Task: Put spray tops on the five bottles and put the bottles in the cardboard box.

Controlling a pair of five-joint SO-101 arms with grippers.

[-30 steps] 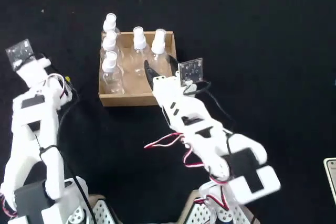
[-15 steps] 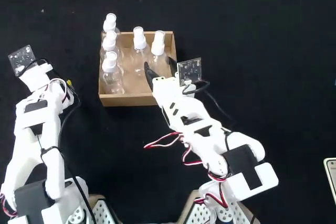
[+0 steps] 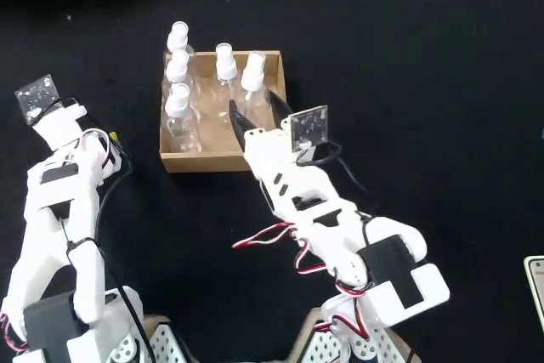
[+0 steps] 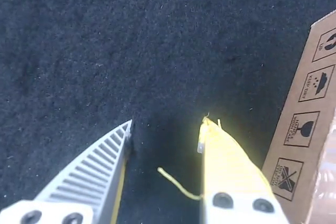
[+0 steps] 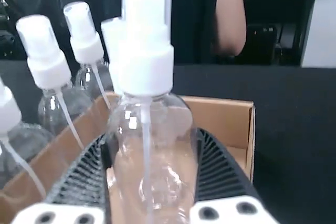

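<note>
Over the last second the right tool (image 3: 252,101) shifted the last bottle (image 3: 252,76) a little toward the middle of the cardboard box (image 3: 204,160), still pinching its body from both sides. The other four capped bottles (image 3: 178,101) stood in the box, far as I could tell. The left tool (image 4: 166,125), spread and empty, eased back over the surface (image 4: 79,35). I'd guess only the letting go was left.

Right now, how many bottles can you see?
5 bottles: three in a row along the box's left wall, one at the back middle, one beside it in the right gripper. None seems hidden.
</note>
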